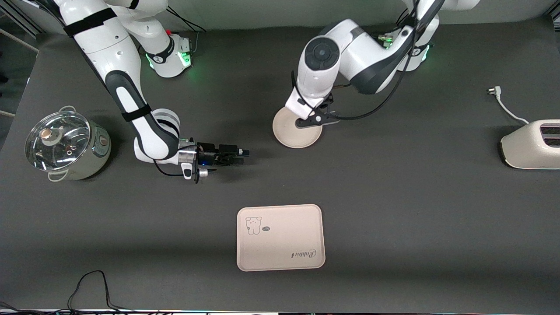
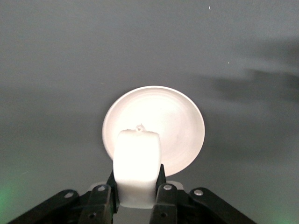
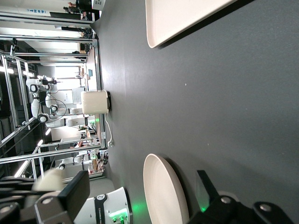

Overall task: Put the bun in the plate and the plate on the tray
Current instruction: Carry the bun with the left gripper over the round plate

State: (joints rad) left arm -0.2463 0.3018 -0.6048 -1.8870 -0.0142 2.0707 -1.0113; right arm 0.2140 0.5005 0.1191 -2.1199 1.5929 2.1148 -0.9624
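The round cream plate (image 1: 290,134) lies on the dark table toward the robots' bases. My left gripper (image 1: 313,120) hangs right over it, shut on the small white bun (image 2: 138,158), which sits between the fingers above the plate's (image 2: 180,119) middle. In the front view the left hand hides the bun. The rectangular tray (image 1: 284,229) with the bear drawing lies nearer the front camera than the plate. My right gripper (image 1: 242,155) waits low over bare table beside the plate, toward the right arm's end, fingers open and empty. The right wrist view shows the plate (image 3: 163,193) edge-on and a tray corner (image 3: 180,18).
A glass-lidded pot (image 1: 65,144) stands at the right arm's end of the table. A cream toaster (image 1: 531,144) with its white cord (image 1: 505,105) sits at the left arm's end. A black cable (image 1: 89,284) loops at the table edge nearest the front camera.
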